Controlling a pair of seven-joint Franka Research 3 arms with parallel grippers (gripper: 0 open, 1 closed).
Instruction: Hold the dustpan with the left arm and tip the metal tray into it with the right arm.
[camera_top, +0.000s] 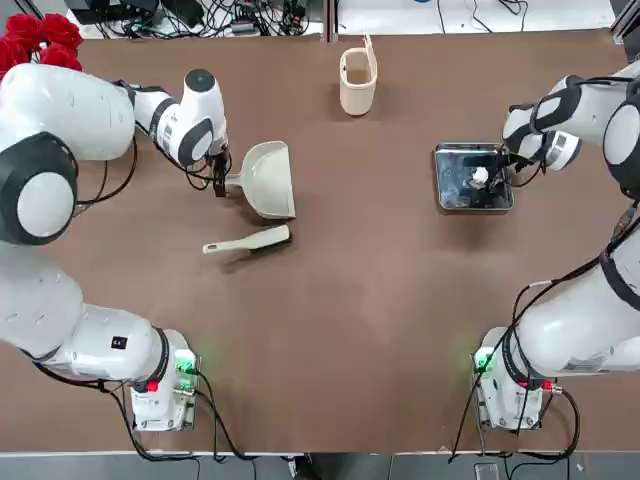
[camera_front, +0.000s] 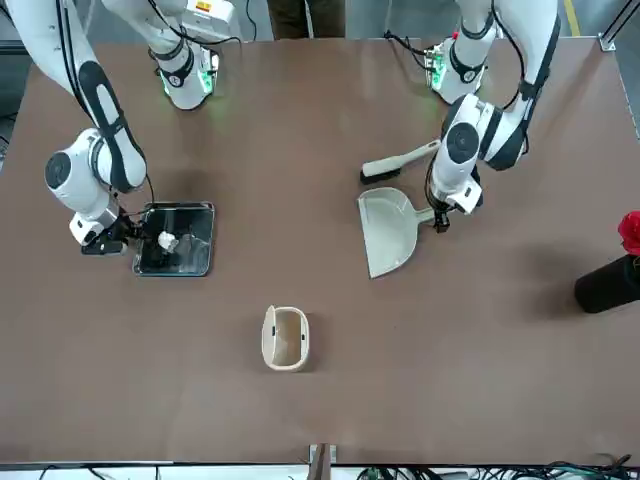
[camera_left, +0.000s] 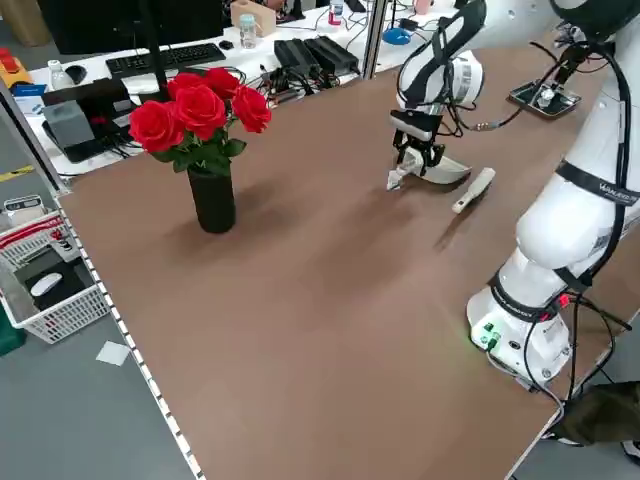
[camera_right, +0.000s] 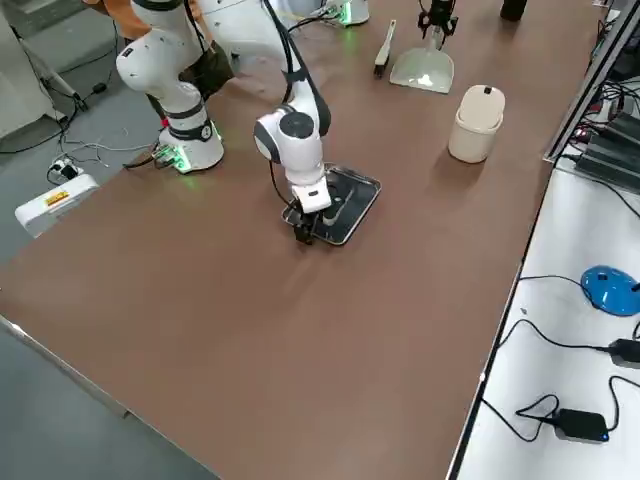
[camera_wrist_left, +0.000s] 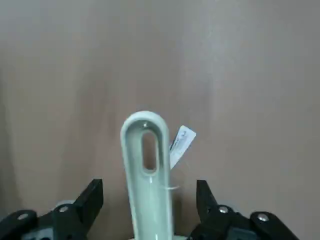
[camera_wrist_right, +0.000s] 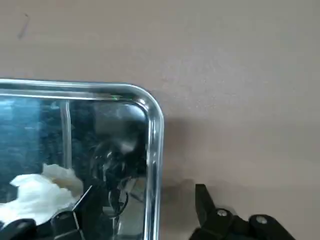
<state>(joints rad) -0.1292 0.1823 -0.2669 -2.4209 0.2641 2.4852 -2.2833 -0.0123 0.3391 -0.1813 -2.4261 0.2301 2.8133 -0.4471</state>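
The cream dustpan (camera_top: 268, 178) lies flat on the brown table, its stubby handle (camera_wrist_left: 147, 165) pointing at my left arm. My left gripper (camera_top: 220, 184) is low at that handle, open, one finger (camera_wrist_left: 89, 201) on each side with gaps. The shiny metal tray (camera_top: 450, 195) sits at the right and holds a white crumpled wad (camera_top: 480, 177). My right gripper (camera_top: 508, 168) is down at the tray's right edge, open. One finger (camera_wrist_right: 85, 207) is over the tray's inside and the other outside the rim (camera_wrist_right: 154, 145).
A slim cream brush (camera_top: 247, 241) lies just nearer the bases than the dustpan. A cream cup-shaped bin (camera_top: 357, 80) stands at the far middle. A black vase of red roses (camera_top: 35, 40) is at the far left corner.
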